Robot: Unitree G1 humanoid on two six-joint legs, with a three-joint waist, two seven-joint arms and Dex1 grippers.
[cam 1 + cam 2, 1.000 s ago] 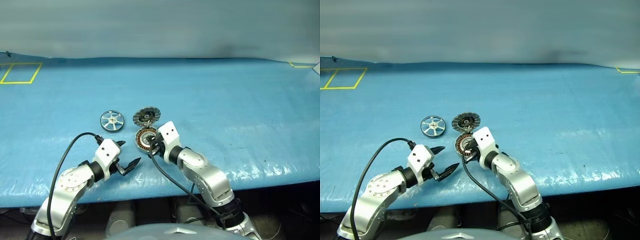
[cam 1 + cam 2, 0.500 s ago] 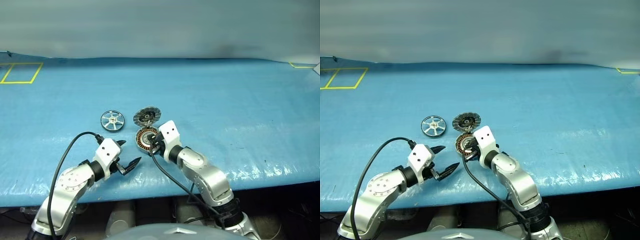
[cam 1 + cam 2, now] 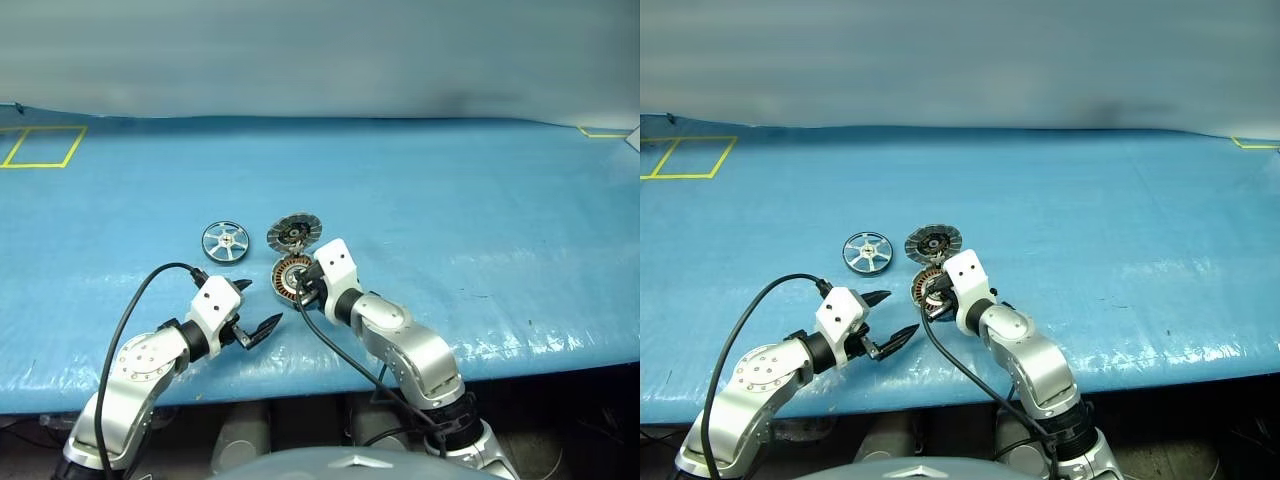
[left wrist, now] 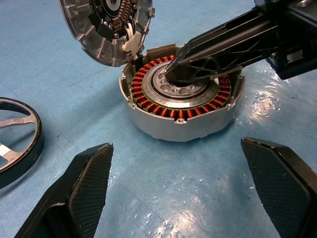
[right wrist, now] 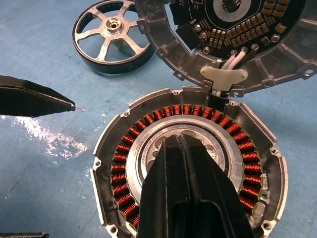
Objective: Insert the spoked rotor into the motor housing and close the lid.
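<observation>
right gripper [image 5: 181, 144] pressed together, tips in the open housing [image 5: 190, 163]; left gripper [image 3: 252, 310] spread wide, empty, near the table's [image 3: 480, 200] front edge; rotor [image 3: 224, 241] lies beside the lid [image 3: 293, 232].

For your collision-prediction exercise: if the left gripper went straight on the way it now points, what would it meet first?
Most likely the motor housing, which lies straight ahead between the open left gripper's fingers, on bare blue table.

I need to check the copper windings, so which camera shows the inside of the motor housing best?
The right wrist view: it looks straight down into the motor housing, showing the copper ring, with the shut right gripper over the centre. The left wrist view shows it from the side. In the head views the housing is small and partly hidden by that arm.
</observation>
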